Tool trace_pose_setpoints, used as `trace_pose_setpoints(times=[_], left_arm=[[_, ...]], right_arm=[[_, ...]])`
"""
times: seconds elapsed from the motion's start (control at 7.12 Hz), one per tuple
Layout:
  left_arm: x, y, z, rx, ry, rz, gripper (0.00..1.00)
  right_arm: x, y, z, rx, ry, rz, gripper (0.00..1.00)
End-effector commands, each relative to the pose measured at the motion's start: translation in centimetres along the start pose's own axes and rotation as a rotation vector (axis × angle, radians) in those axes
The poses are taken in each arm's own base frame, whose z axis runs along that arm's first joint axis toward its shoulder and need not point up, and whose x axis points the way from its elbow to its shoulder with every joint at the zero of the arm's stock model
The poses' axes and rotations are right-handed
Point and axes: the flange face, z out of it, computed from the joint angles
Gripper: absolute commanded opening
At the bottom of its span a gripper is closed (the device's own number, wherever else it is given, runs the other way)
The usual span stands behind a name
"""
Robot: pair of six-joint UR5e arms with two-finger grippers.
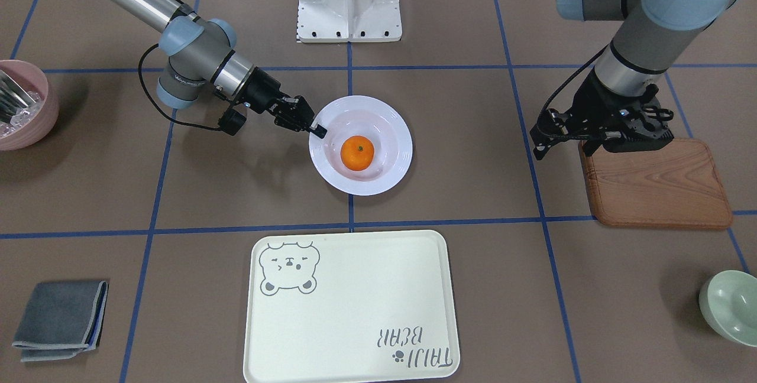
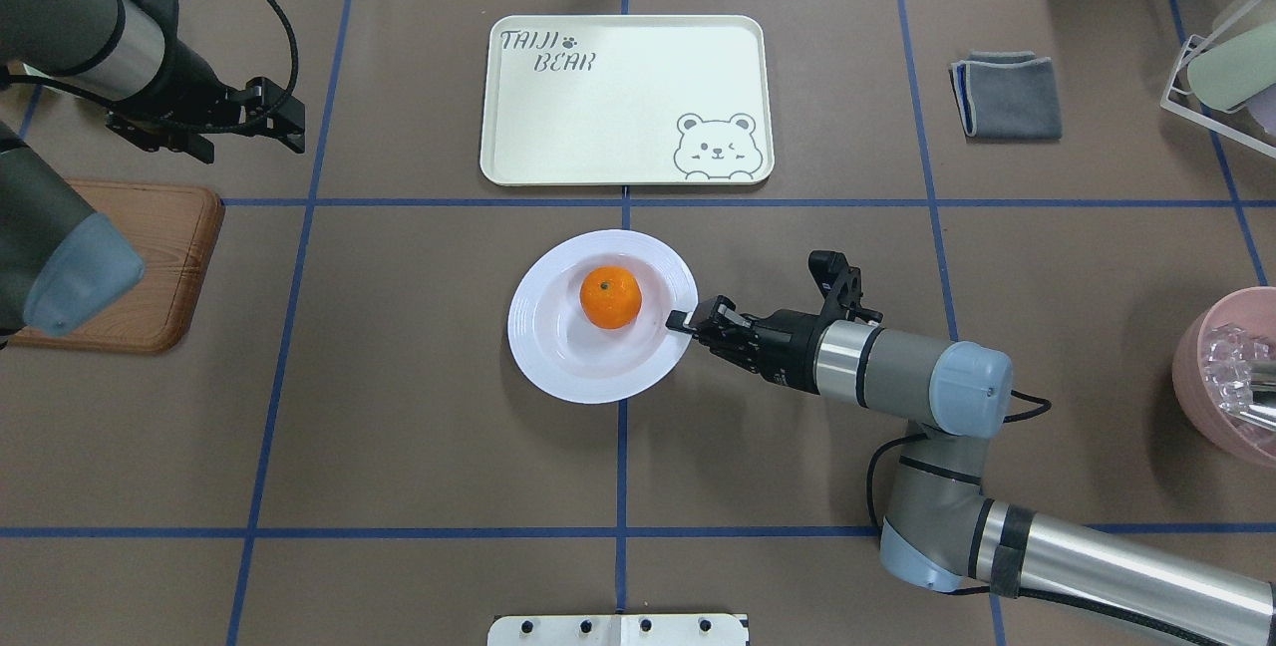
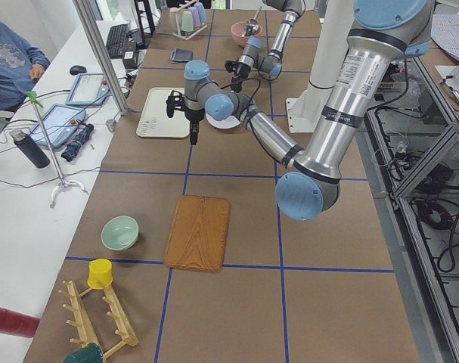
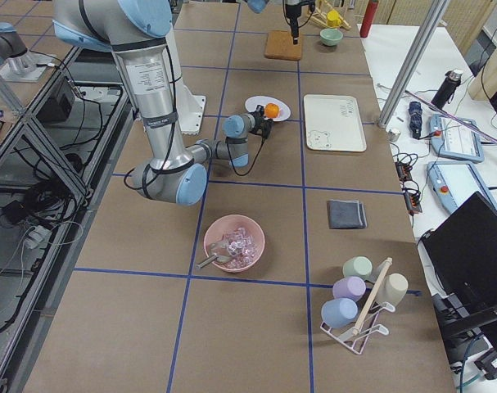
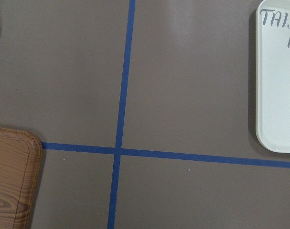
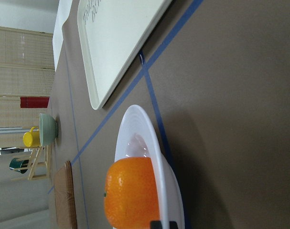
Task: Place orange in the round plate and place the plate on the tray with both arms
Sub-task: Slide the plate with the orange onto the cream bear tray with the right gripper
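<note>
Waiting on the counter's far side is the tray (image 2: pixel 618 128). The round plate (image 2: pixel 558 367), mid-counter, looks glossy, stiff and breakable. Its smooth rim is the likely hold, and the right hand (image 2: pixel 683 320) meets it there, clamp untellable. The orange (image 2: pixel 610 297) inside may roll. The left hand (image 1: pixel 565 148) hangs spread, well left.

Bright even light, soft shadows, sharp focus.
</note>
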Motion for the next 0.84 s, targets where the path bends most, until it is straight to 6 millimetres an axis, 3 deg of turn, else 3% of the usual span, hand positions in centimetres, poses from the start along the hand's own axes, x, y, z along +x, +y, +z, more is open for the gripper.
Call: trace_pose_setpoints(times=[0.0, 0.42, 0.7], left_arm=[[0.0, 0.0, -0.1, 0.003, 0.000, 0.000, 0.98], [0.2, 0.1, -0.5, 0.007, 0.007, 0.005, 0.98], [0.1, 0.1, -1.5, 0.021, 0.015, 0.004, 0.98]], right_arm=[[-1.5, 0.1, -0.4, 0.011, -0.040, 0.012, 0.00], [-3.4, -0.7, -1.0, 0.094, -0.104, 0.048, 0.00], [-5.3, -7.2, -1.5, 0.221, -0.128, 0.093, 0.00]])
